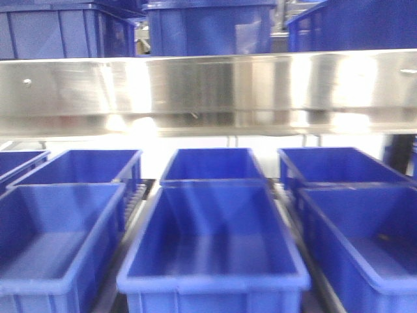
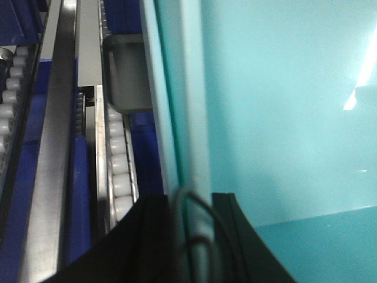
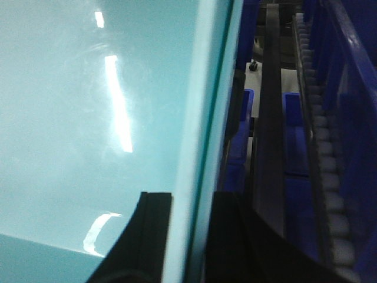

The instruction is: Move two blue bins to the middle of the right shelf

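1. Clamping the rim of a pale blue bin (image 2: 283, 118): left hand (image 2: 191, 203), one finger each side;
2. Right hand (image 3: 191, 197): clamped likewise on a pale blue bin rim;
3. Roller track (image 2: 118, 165): just beside the bin; dark blue tubs (image 3: 294, 135) beyond the bin.

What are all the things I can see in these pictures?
dark tubs: about ten, deep blue, three above the rail, about seven below it in rows.
steel shelf: one, shiny silver, its broad front rail crosses the front view.
rollers: many, white, in tracks running between the tubs.
grey tray: one, grey, next to the rollers in the left wrist view.
pale bin: at least one, pale blue-green, filling both wrist views; whether there are two cannot be told.
left claw: one, black, closed over the pale bin's rim.
right claw: one, black, closed over the pale bin's rim.
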